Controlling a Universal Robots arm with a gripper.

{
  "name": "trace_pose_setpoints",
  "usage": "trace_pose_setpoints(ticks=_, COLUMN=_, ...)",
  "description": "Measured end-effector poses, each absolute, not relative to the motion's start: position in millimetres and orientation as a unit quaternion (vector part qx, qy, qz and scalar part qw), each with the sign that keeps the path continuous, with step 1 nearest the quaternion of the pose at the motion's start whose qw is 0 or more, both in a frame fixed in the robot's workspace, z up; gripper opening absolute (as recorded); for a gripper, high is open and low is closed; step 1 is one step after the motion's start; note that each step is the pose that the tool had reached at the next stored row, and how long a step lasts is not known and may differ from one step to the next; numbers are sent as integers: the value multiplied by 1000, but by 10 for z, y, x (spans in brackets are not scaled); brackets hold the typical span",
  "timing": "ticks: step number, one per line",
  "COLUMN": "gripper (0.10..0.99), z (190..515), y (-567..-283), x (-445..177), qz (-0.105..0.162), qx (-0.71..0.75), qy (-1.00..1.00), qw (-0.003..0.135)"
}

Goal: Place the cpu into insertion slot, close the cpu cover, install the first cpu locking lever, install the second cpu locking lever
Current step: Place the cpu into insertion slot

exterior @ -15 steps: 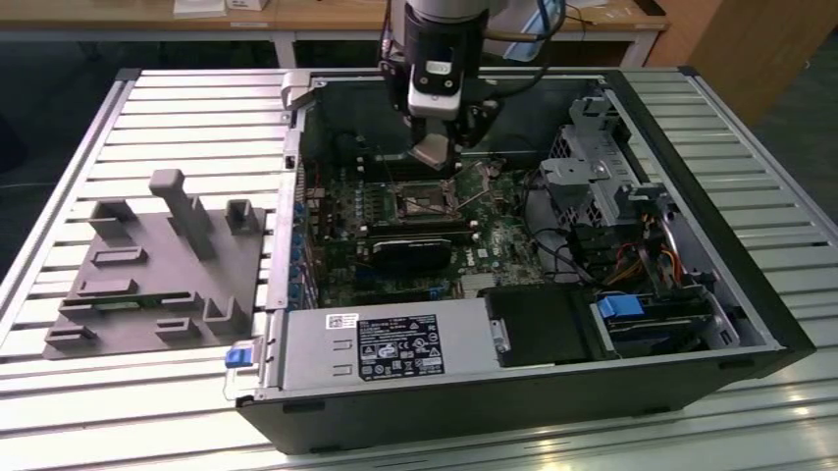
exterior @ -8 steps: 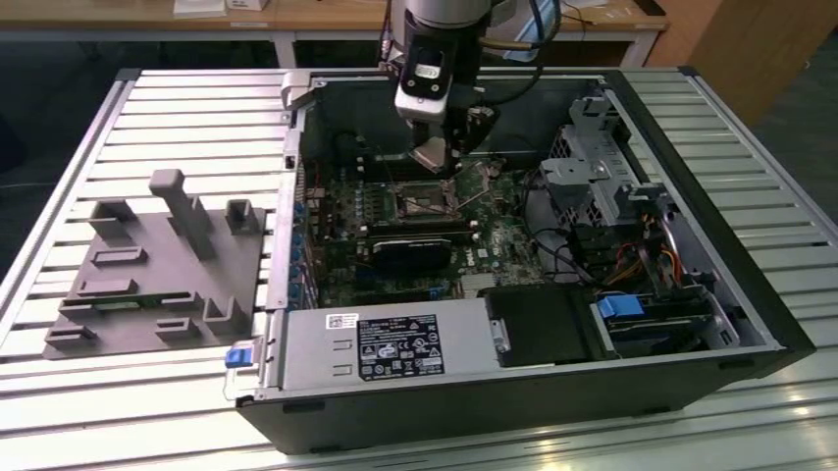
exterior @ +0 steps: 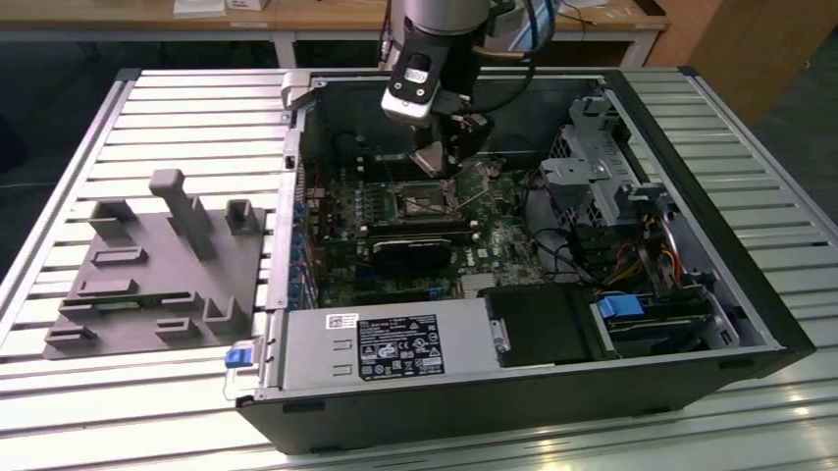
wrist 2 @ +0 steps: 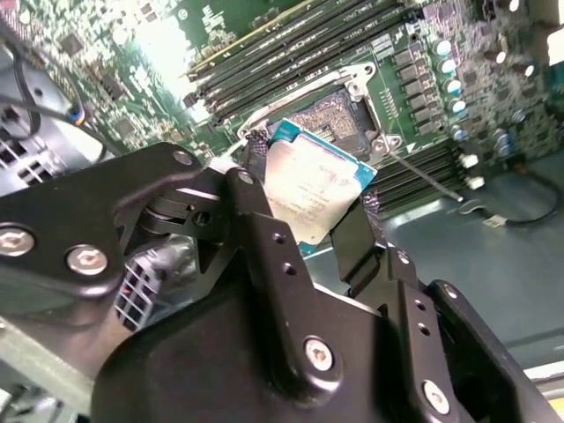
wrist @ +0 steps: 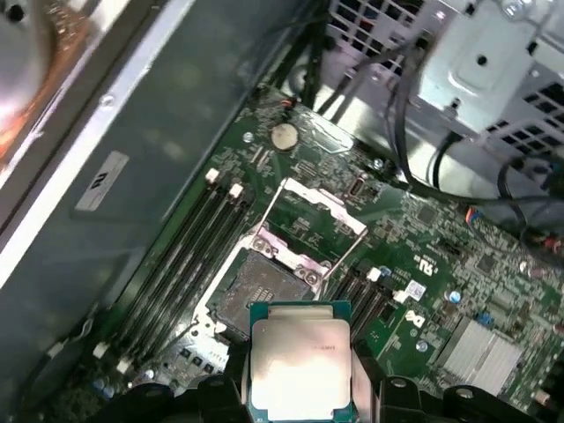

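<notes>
Fingers (wrist 2: 354, 236) are closed on two edges of the cpu (wrist 2: 313, 189), which is held just above the insertion slot (exterior: 422, 201), near the upper centre of the exterior view; the cpu cover (wrist: 323, 206) is raised open.

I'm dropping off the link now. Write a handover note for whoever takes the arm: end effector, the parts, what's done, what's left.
End effector: shut on the cpu, gripping two opposite edges.
Cpu: in the air close to the insertion slot, not seated.
Cpu cover: swung open, leaving the slot bare.
Done: the cpu is in the grip inside the case.
Left: seating the cpu, closing the cover, both locking levers.
</notes>
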State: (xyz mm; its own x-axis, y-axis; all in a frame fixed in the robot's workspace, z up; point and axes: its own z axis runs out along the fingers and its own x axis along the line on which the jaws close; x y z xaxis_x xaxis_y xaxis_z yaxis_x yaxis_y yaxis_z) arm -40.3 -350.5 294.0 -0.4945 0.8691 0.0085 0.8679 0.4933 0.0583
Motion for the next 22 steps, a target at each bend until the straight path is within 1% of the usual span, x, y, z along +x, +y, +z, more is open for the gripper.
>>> trace_pose_setpoints(ticks=22, gripper=541, z=2700, y=-3505, x=-403, qz=25, qx=664, qy=747, qw=16)
